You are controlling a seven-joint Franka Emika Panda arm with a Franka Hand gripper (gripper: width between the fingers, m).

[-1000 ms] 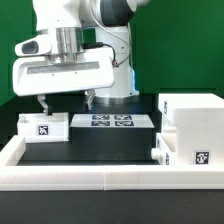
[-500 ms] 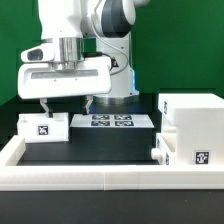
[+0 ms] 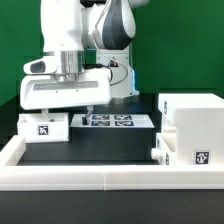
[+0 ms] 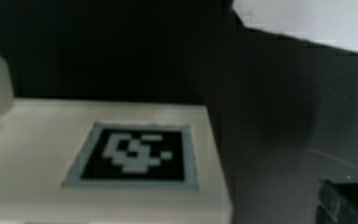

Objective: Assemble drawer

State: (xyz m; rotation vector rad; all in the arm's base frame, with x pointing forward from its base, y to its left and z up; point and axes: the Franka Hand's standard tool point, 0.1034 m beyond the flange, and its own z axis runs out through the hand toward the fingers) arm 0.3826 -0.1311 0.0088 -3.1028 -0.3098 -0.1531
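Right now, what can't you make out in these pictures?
Whether the gripper touches the small box: exterior view, too small to tell at the box's top edge.
The tall housing: exterior view, the picture's right edge cuts it off.

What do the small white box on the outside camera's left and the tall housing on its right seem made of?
Small box: probably matte white plastic, with smooth even faces; its tag looks like a printed sticker. Tall housing: likely the same matte white plastic, uniform, no grain.
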